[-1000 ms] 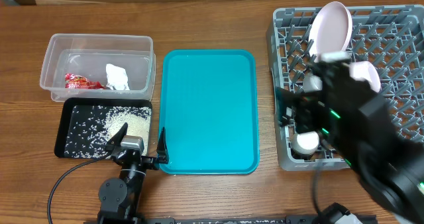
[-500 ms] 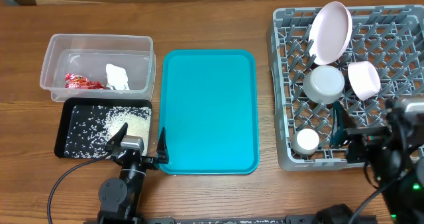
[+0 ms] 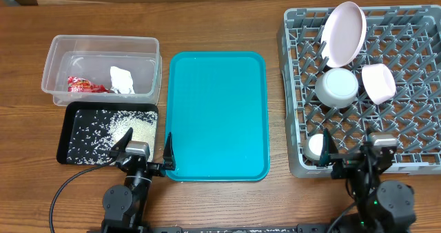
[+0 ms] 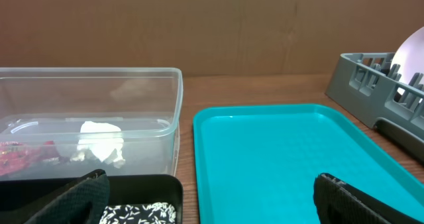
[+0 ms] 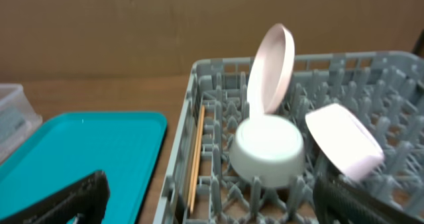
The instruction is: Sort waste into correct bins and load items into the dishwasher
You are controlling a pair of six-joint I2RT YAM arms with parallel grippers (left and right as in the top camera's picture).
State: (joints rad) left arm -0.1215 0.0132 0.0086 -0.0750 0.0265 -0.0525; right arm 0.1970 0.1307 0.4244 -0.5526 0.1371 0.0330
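The grey dish rack (image 3: 293, 88) at the right holds a large pale pink plate (image 3: 344, 32) on edge, an upturned bowl (image 3: 337, 87), a smaller dish (image 3: 378, 82) and a small cup (image 3: 316, 146). Chopsticks (image 5: 196, 156) lie along the rack's left wall. The clear tub (image 3: 100, 67) holds the red wrapper (image 3: 86, 85) and white tissue (image 3: 122, 80). The black tray (image 3: 107, 134) holds rice grains (image 3: 134, 128). My left gripper (image 3: 143, 154) is open and empty at the table's front, between black tray and teal tray. My right gripper (image 3: 355, 150) is open and empty at the rack's front edge.
A teal serving tray (image 3: 217, 116) lies bare in the middle of the table, also in the left wrist view (image 4: 285, 158). A brown cardboard wall (image 4: 212, 25) backs the table.
My right arm has pulled back from over the rack to the rack's front edge, uncovering the bowl, small dish and cup. The left arm has not moved.
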